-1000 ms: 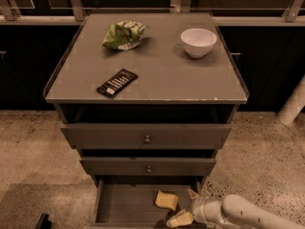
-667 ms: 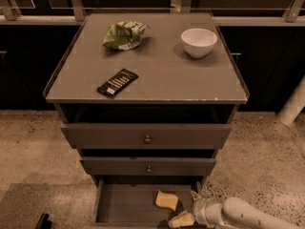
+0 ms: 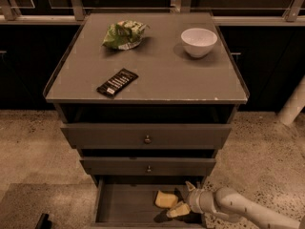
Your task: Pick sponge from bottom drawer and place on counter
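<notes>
The bottom drawer (image 3: 119, 205) is pulled open below two shut knobbed drawers. The pale-yellow sponge (image 3: 165, 199) lies on its floor toward the right. My gripper (image 3: 182, 206) reaches into the drawer from the right, low over the floor, right beside the sponge on its right side. A pale wedge-shaped part at the gripper's tip lies just below and right of the sponge. The white arm (image 3: 238, 206) trails off to the lower right. The grey counter (image 3: 157, 75) is the cabinet top above.
On the counter are a green-white snack bag (image 3: 123, 35), a white bowl (image 3: 198, 42) and a black bar-shaped pack (image 3: 117, 82). The two upper drawers (image 3: 147, 136) are shut. Speckled floor surrounds the cabinet; a white pole (image 3: 293, 104) stands at right.
The gripper has shifted a little farther into the drawer, closer to the sponge. The sponge and the things on the counter have not moved.
</notes>
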Tool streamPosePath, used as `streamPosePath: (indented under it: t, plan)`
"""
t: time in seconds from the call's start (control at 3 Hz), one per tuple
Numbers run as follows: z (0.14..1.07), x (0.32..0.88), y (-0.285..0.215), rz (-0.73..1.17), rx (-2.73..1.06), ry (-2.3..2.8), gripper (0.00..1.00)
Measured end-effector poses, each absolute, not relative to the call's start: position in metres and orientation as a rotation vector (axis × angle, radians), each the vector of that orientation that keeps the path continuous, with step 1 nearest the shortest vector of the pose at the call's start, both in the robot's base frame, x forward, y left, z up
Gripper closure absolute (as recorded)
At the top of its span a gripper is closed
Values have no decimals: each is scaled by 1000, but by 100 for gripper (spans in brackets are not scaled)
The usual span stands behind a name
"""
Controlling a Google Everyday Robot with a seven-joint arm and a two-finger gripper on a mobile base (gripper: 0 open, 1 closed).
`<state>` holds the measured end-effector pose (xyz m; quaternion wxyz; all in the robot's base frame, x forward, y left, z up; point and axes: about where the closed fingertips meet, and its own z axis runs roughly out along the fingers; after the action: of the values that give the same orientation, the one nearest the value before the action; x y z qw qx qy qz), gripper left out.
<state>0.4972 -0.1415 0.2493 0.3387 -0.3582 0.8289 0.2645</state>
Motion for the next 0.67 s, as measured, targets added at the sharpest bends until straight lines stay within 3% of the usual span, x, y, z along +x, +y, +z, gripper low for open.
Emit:
streamPosePath:
  t: [0.67]
  plan:
    - [242,495,-148,650,-878,2181,0]
